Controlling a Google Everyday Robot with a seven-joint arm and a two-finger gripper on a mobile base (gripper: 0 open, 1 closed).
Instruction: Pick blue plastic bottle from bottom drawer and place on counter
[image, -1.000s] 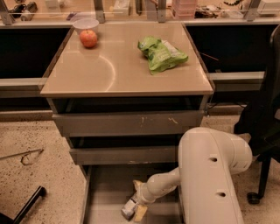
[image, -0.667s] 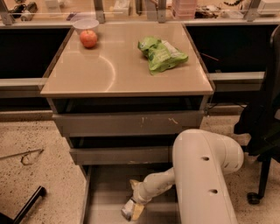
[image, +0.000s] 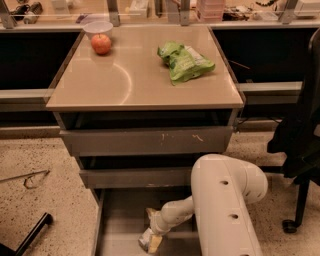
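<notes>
The blue plastic bottle shows only as a small pale shape at 6 o'clock in the view. It lies low on the floor of the bottom drawer, which is pulled open, right at the picture's lower edge. The gripper is down on it, at the end of the slim forearm that slants in from 2 o'clock. The tool and bottle overlap closely, but the claw stands wide open and does not yet have hold of anything. The bulky white arm fills the drawer's 3 o'clock side. I judge the step in hand to be the grasp itself, with the lift not yet begun. The next move calls for a firm closure on the bottle's body, then a rise clear of the two drawer fronts overhanging at 12 o'clock, a plain one and a scratched one above it. After that comes a carry up to the counter. That glossy beige top has bare room in its middle. An apple sits at 11 o'clock in front of a white bowl, and a green snack bag lies at 1 o'clock. A dark office chair stands at 3 o'clock, well apart from the drawer.
</notes>
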